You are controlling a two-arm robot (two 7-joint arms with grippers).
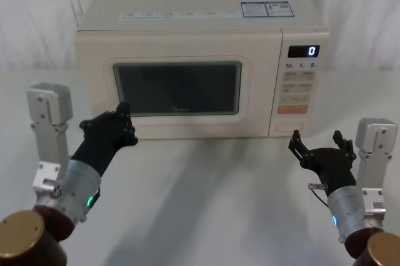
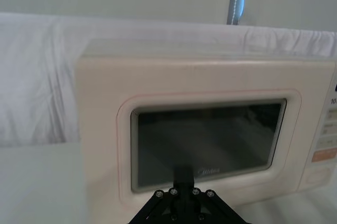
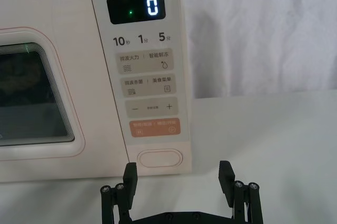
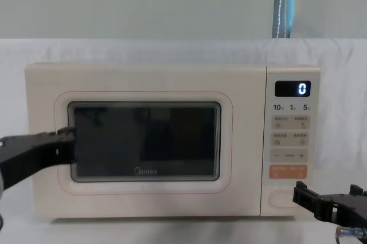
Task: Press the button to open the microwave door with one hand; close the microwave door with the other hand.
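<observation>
The cream microwave door [image 1: 178, 88] with its dark window stands shut, flush with the panel. My left gripper [image 1: 123, 108] is shut, its tip at the window's lower-left corner [image 4: 67, 135]; whether it touches the door I cannot tell. The left wrist view has that tip [image 2: 182, 174] right before the glass of the door [image 2: 208, 140]. The wide cream button [image 1: 294, 126] sits at the bottom of the control panel. In front of it and slightly lower, my right gripper [image 1: 317, 141] stands open, empty and apart from it. The right wrist view puts the button [image 3: 159, 158] just beyond the spread gripper [image 3: 178, 171].
Above the button are an orange key [image 3: 155, 128], small beige keys and a display [image 3: 136, 7] reading 0. The microwave stands on a white cloth-covered table [image 1: 206, 197]. White drapery hangs behind, with a grey pole [image 4: 284, 3] at the back right.
</observation>
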